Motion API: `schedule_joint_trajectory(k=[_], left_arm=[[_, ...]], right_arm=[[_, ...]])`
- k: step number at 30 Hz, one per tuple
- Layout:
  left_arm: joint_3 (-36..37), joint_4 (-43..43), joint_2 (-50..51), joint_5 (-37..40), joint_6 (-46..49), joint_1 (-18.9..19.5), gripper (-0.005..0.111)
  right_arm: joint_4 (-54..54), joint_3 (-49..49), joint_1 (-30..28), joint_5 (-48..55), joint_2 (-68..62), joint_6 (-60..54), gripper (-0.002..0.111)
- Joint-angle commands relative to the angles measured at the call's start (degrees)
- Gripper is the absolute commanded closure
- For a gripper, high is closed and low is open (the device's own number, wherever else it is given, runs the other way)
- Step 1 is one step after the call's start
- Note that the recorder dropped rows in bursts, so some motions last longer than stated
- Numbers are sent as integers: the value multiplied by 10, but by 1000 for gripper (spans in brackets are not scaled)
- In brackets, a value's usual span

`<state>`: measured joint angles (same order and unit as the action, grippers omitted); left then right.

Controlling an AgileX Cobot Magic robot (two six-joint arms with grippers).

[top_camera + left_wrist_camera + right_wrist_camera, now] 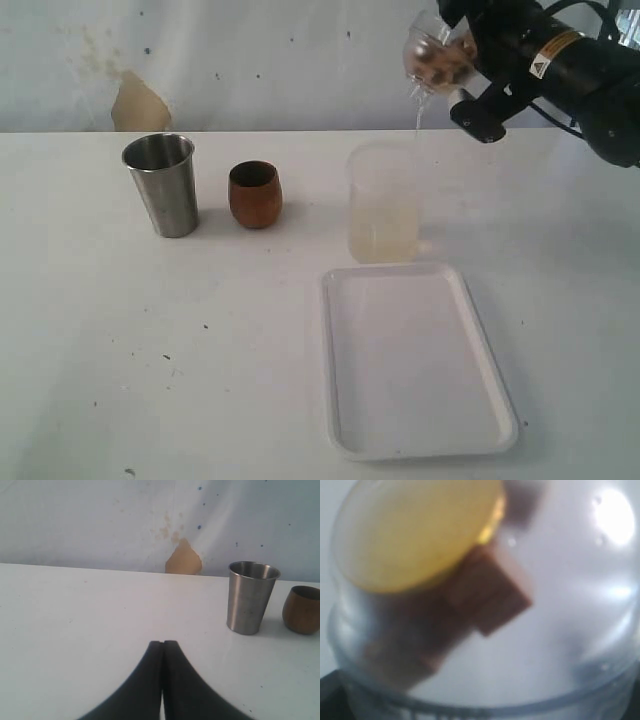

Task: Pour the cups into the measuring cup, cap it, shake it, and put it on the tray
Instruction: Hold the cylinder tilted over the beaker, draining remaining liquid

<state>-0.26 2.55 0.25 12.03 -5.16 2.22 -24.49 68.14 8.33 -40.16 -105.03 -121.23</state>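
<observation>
Nearest us lies one white tray (420,445). Just behind it stands one frosted cup (383,205) holding yellowish liquid. To its left we count two cups, both upright: one wooden cup (255,195) and, beside it, one steel tumbler (160,185). The left gripper (162,642) has its jaws pressed together on nothing. Farthest and high up, the right gripper (458,52) clamps one tilted measuring cup (430,60), its top open and brown pieces inside.

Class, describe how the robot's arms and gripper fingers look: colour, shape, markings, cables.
The right arm is a glossy black cylinder bearing a yellow-and-white warning label, with black cables behind. The left gripper has two black fingers, broad and tapering to narrow tips.
</observation>
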Motion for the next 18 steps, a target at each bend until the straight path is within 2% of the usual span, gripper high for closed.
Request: schedule_joint_trajectory(k=[1, 18], left_arm=[[3, 1, -2, -5, 0, 0, 107], [3, 1, -2, -5, 0, 0, 107]], right_arm=[[-2, 6, -4, -24, 9, -9, 108], [-32, 8, -4, -22, 17, -9, 108]])
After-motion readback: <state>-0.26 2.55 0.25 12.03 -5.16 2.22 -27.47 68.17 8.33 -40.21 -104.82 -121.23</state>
